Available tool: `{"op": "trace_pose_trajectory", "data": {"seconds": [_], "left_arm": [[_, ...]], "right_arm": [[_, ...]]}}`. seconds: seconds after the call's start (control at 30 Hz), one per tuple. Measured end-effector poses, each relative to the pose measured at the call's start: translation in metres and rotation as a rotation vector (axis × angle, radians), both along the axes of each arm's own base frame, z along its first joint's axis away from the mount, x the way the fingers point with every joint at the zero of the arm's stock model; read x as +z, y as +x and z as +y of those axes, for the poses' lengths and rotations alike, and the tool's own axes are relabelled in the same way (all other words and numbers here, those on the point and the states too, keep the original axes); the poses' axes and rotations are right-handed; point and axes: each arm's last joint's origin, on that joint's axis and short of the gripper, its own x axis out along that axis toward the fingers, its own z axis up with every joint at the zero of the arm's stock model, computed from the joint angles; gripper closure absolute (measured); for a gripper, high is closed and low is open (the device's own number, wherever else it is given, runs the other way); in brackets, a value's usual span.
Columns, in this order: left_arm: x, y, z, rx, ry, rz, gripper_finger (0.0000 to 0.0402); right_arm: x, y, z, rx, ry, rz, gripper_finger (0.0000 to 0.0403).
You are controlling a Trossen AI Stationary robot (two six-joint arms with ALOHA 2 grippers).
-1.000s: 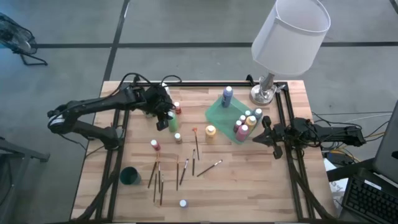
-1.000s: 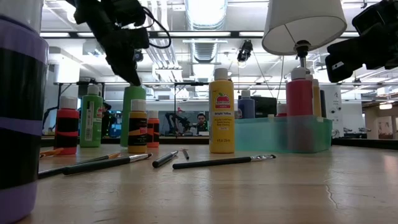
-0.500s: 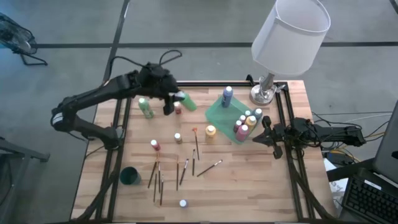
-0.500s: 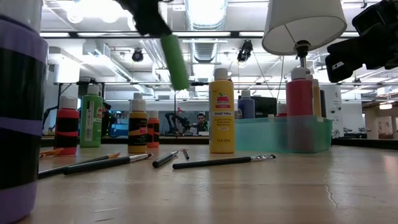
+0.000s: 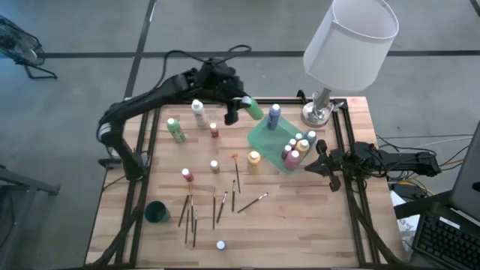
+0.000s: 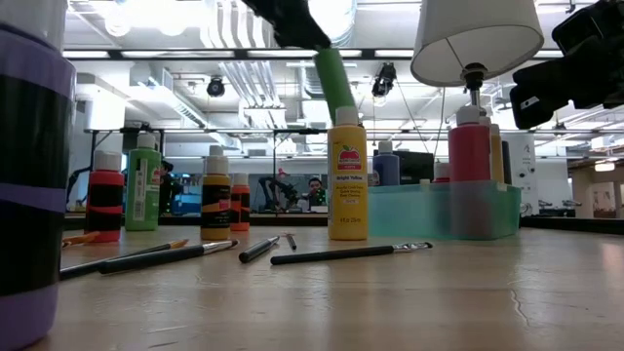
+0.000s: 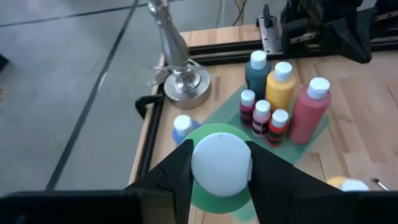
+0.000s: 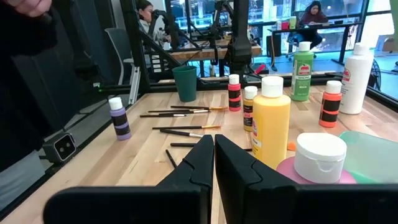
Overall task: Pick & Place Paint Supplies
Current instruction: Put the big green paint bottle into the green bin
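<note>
The left gripper (image 5: 234, 110) is clamped on a green paint bottle (image 5: 253, 109), upper centre of the high view, beside the green tray (image 5: 264, 136). A second ago it stood farther left among the bottles. The right gripper (image 5: 324, 164), fingers together, waits at right.

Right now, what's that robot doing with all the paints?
The left gripper is carrying a green paint bottle in the air, near the green tray that already holds several bottles. More bottles and brushes lie on the table. The right gripper waits, shut, beside the tray.
</note>
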Motion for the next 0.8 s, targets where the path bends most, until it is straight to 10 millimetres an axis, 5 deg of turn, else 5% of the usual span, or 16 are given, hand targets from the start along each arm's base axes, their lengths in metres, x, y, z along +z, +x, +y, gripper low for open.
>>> {"op": "trace_pose_trajectory", "data": {"seconds": [0.8], "left_arm": [[-0.096, 0.083, 0.034, -0.053, -0.112, 0.176, 0.0273]], "right_arm": [[0.000, 0.000, 0.000, 0.000, 0.000, 0.000, 0.0390]]}}
